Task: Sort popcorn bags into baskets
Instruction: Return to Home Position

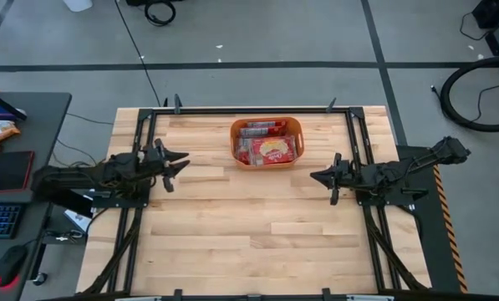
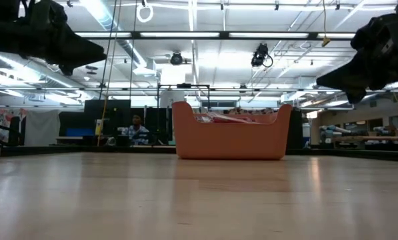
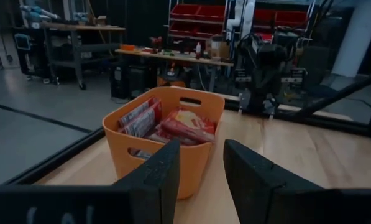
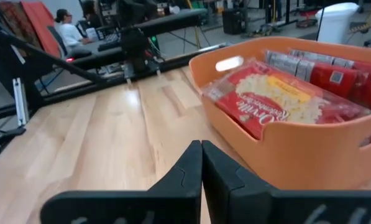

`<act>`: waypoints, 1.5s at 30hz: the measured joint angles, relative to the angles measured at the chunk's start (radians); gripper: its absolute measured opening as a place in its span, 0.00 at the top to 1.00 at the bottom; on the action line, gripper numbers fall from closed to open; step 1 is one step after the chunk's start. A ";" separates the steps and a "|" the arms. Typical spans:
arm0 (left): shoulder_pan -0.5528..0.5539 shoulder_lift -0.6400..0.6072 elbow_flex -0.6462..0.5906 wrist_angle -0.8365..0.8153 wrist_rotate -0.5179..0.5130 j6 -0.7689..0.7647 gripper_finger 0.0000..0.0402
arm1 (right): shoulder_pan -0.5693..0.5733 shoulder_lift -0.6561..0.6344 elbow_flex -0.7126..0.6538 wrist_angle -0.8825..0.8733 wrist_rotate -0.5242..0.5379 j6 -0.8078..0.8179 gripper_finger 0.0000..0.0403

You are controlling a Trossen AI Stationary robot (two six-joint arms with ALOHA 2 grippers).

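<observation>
Overhead, an orange basket (image 1: 234,144) sits near the far middle of the wooden table (image 1: 257,234), filled with red popcorn bags (image 1: 272,150). The left gripper (image 1: 182,161) and right gripper (image 1: 314,176) hover on either side, the right one close to it, pointing inward. At table height, the basket stands upright, bags showing just above its rim; both arms hang dark in the upper corners. From the left wrist, its fingers (image 3: 157,177) stand spread apart. From the right wrist, its fingers (image 4: 182,174) are pressed together, near the basket.
</observation>
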 joint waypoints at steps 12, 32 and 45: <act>0.000 -0.026 -0.109 0.064 0.058 -0.061 0.68 | 0.000 0.000 0.000 -0.008 0.004 -0.181 0.96; 0.000 -0.189 -0.128 0.009 0.013 0.096 0.68 | 0.001 0.000 0.000 0.067 0.002 -0.232 0.96; -0.085 -0.187 -0.129 0.001 0.074 0.207 0.68 | 0.001 0.000 0.000 0.072 0.001 -0.232 0.96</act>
